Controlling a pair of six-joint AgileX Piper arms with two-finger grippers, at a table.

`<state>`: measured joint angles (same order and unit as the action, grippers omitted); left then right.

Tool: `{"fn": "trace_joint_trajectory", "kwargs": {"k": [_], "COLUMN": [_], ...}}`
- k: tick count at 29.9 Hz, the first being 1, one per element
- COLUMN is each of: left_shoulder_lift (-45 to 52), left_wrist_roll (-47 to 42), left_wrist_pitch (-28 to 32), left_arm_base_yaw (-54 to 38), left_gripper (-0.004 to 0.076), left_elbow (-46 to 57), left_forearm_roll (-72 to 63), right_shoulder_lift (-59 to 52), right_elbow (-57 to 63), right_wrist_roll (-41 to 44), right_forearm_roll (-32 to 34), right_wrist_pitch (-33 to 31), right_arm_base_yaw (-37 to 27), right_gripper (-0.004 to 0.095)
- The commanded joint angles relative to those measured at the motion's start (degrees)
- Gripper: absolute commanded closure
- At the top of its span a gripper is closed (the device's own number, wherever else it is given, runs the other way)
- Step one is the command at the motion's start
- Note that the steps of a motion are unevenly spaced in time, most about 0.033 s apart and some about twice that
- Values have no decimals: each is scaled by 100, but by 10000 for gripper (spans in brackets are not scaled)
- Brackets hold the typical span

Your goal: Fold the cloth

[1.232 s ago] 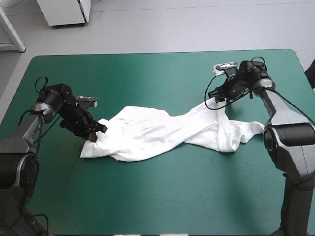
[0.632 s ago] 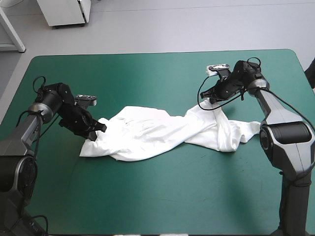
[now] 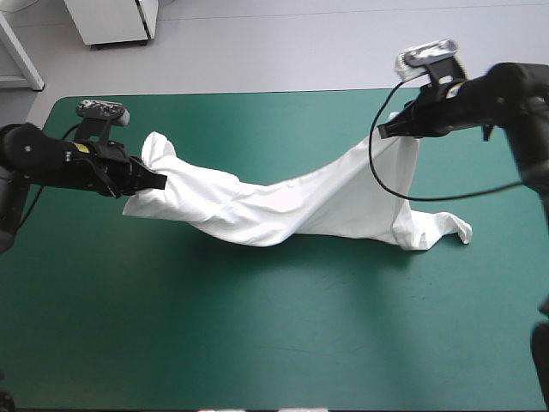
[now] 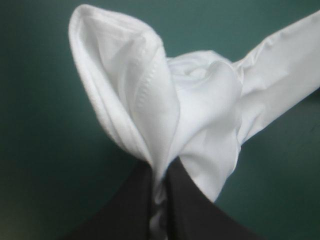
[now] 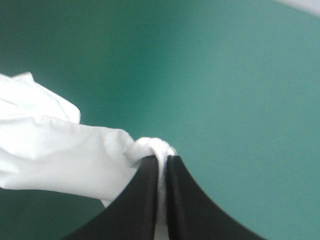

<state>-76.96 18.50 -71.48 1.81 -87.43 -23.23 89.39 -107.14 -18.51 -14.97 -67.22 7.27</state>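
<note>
Mostly aloft, T-shirt [image 3: 283,202] over teal-green cover [image 3: 257,335]

one t-shirt [image 3: 292,206], two pincers [image 3: 160,181] [image 3: 384,131], one table [image 3: 257,335]

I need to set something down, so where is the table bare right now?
The widest bare teal-green cover lies between the T-shirt and the table's near edge. A narrower strip runs between it and the far edge. Crowded: the middle band, where the T-shirt hangs stretched left to right.
</note>
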Motion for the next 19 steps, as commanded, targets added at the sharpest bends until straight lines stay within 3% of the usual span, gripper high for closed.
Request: {"fn": "trace_joint_trajectory", "kwargs": {"k": [1, 7, 11, 19], "left_shoulder_lift": [755, 1686, 2021, 2349], "left_wrist_roll": [-60, -167, -278, -650], "left_wrist_pitch": [-225, 39, 192, -225], "left_arm_base_yaw": [34, 34, 34, 34], "left_gripper": [745, 746, 746, 746], "left_elbow": [-373, -1017, -1658, -2447], "left_forearm_roll": [-543, -756, -919, -937], "right_shoulder_lift": [-1538, -3570, -4523, -5339], "right_elbow": [-167, -167, -120, 211], "right_wrist_roll": [9, 169, 391, 509], "right_forearm_roll": [64, 603, 919, 803], "right_wrist_pitch": [408, 1408, 1453, 1596], "right_arm_base_yaw": [-15, -15, -15, -15], "right_gripper": [921, 921, 921, 921]}}
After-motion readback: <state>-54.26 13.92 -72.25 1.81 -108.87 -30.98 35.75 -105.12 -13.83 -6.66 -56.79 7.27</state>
